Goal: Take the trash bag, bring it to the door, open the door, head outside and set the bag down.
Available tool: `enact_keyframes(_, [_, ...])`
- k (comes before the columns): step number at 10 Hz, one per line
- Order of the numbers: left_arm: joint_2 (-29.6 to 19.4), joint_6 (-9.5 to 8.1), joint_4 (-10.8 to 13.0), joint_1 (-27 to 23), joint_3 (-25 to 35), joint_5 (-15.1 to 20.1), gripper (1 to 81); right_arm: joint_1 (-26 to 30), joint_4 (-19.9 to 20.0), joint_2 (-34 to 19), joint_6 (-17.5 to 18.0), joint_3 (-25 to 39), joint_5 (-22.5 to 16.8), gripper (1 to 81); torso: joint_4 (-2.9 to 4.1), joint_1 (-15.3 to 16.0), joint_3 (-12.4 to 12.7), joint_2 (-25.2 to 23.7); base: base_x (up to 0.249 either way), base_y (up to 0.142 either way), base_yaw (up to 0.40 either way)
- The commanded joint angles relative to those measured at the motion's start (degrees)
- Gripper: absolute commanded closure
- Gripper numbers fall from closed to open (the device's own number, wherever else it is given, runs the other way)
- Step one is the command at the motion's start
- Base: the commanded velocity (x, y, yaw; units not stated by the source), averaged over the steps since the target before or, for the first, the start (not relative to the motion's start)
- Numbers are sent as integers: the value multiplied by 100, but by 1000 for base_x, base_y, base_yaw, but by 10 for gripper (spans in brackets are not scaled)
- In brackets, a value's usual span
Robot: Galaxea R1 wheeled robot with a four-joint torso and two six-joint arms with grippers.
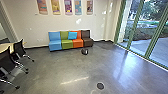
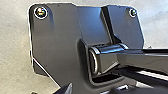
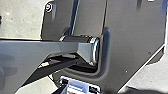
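Whether the left claw and the right claw are held apart or together cannot be told. In the lower part of the frame, right of centre, a round dark floor cover is set into the polished concrete floor. At the left edge, black wheeled chairs are placed beside a pale-topped table. Near the centre, a small dark rounded bundle is seen on the floor in front of the seating; whether it is the trash bag cannot be made out. Behind it, a row of blue, green, orange and brown seats is topped by a bright blue cushion. Above, posters are hung on the white wall. At upper right, paving and greenery are seen through green-framed glazing.
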Motion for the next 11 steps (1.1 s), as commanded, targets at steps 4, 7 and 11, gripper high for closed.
enact_keyframes(4, [-21,35,53,-209,26,332,10,122,-60,38,-44,123,-401,10,0,-2,0,-1,165,0,0])
enact_keyframes(7, [-4,35,62,-209,26,341,10,69,-51,38,-44,105,-401,10,0,2,0,-1,171,0,0])
enact_keyframes(11, [5,35,53,-201,26,341,10,78,-60,38,-53,96,-401,10,0,2,0,-1,171,0,0])
